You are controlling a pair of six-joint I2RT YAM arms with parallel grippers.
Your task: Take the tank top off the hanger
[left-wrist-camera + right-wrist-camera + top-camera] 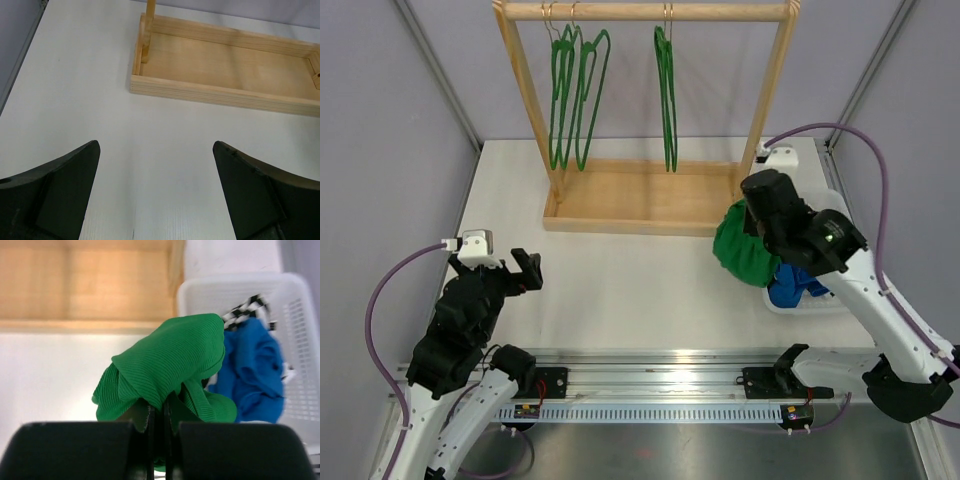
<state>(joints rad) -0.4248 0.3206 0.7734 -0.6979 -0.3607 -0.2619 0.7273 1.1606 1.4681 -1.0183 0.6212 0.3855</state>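
Right arm: reaches in from the table's right side, wrist angled down near the wooden rack.
Right gripper: pinched fully together on a fold of the green tank top.
Tank top: bunched, apart from the hangers, at the left rim of the white basket.
Left arm: drawn back, near left.
Left gripper: spread wide, holding nothing.
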